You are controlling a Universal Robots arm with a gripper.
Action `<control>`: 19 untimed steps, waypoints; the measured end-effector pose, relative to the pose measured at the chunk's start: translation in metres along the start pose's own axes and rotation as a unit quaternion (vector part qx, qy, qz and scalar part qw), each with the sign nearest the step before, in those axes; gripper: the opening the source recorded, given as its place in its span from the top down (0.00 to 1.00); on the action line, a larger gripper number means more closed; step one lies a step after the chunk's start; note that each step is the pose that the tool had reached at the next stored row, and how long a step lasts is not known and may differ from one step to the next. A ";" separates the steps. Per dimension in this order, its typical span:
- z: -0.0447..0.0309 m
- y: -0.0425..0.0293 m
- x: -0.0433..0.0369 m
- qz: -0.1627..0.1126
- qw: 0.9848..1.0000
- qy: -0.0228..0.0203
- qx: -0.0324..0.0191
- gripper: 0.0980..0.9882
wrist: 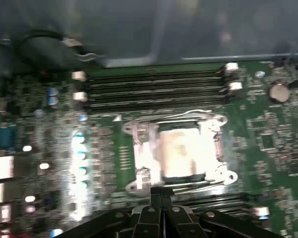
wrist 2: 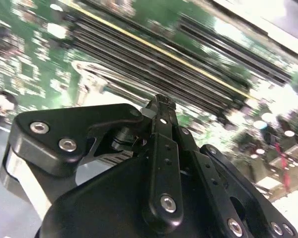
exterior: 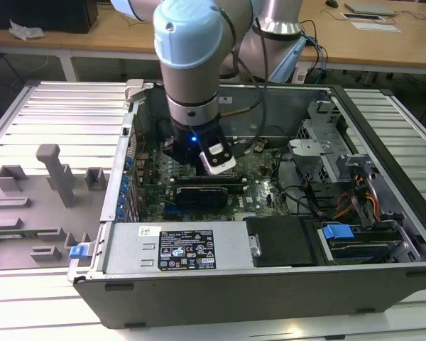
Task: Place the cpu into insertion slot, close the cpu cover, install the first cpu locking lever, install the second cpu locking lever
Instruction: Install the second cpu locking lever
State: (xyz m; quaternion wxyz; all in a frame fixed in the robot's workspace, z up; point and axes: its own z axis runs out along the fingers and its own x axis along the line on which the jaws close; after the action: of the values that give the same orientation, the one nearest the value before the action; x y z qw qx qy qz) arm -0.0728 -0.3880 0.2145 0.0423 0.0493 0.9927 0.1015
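Observation:
In the first wrist view the cpu shows its pale silvery top through the window of the cpu cover, which lies flat over the insertion slot. A thin wire locking lever runs along one side of the socket and another along the side nearest my fingers. My gripper is shut with its black fingertips together at the socket's edge beside that nearer lever; nothing shows between them. In the second wrist view the gripper hovers just over a silvery lever wire. The arm reaches down into the case.
Long black memory slots lie beside the socket. A black expansion card, the power supply, a drive cage and cables crowd the case. A grey fixture tray sits at the exterior view's left.

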 end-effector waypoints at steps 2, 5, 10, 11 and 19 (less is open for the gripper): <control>0.0019 0.0065 -0.0079 0.000 1.000 0.002 0.008 0.99; 0.0048 0.0199 -0.0081 -0.001 1.000 0.001 0.021 0.99; 0.0070 0.0367 -0.0124 -0.002 0.999 0.001 0.032 0.99; 0.0051 0.0380 -0.0126 -0.002 0.999 0.001 0.033 0.99; -0.0064 0.0431 -0.0138 -0.002 0.999 0.001 0.034 0.99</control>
State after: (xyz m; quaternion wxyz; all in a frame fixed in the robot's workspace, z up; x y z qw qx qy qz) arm -0.0558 -0.3487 0.2306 0.0403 0.0481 0.9957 0.0677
